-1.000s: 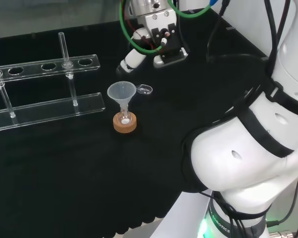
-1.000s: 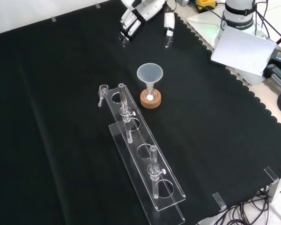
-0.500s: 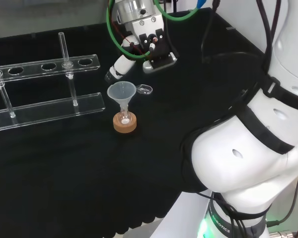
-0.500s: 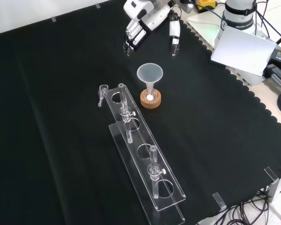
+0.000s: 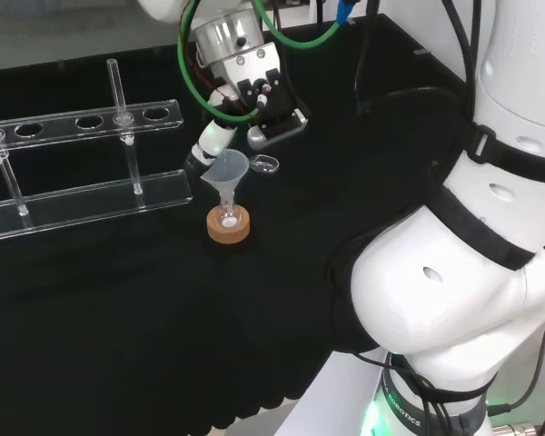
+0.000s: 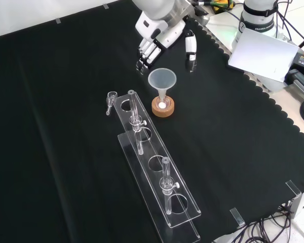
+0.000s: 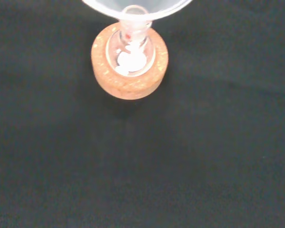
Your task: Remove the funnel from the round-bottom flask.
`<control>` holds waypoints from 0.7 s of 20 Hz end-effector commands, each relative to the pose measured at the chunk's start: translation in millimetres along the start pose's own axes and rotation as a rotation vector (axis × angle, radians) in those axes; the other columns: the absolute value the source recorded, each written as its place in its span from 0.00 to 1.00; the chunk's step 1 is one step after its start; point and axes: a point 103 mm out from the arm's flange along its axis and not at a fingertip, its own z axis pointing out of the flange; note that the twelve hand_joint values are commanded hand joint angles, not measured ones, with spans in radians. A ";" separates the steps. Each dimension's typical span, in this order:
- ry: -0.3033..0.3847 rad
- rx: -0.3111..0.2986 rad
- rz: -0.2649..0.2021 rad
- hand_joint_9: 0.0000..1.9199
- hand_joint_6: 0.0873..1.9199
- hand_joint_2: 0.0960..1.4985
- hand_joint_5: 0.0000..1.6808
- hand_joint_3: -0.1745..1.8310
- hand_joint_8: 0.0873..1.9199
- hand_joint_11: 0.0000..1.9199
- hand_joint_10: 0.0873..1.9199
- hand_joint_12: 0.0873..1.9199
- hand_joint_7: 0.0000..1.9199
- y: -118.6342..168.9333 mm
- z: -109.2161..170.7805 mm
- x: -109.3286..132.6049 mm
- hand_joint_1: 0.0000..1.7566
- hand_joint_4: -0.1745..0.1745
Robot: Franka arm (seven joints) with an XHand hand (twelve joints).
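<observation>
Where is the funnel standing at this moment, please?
In the front view the funnel stands upright in the flask on the cork ring, near the cloth's middle, just right of the clear rack's far end, with the hand just beyond it.

The translucent plastic funnel [image 6: 162,80] stands in the small clear round-bottom flask [image 7: 131,50], which sits on the cork ring stand [image 6: 163,107]; in the front view the clear acrylic tube rack [image 6: 157,169] lies just left and nearer, the black and white hand [image 6: 154,38] behind

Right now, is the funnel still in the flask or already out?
Still in. The funnel stands upright with its stem in the flask on the cork ring; the open hand is not touching it.
</observation>
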 end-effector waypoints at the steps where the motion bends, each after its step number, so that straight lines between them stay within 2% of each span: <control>1: -0.050 -0.015 -0.003 0.05 0.00 0.46 0.00 0.13 0.05 0.13 0.43 0.76 0.00 16.2 4.0 4.1 0.26 0.37; 7: -0.122 -0.001 -0.012 0.04 0.00 0.46 0.00 0.12 0.07 0.12 0.43 0.76 0.00 22.4 9.8 10.5 0.27 0.40; 11: -0.126 0.002 -0.017 0.03 0.00 0.46 0.00 0.12 0.07 0.12 0.43 0.76 0.00 26.7 16.4 11.4 0.27 0.42; 14: -0.141 -0.021 -0.017 0.03 0.00 0.46 0.00 0.12 0.07 0.12 0.43 0.76 0.00 28.6 19.3 10.4 0.27 0.42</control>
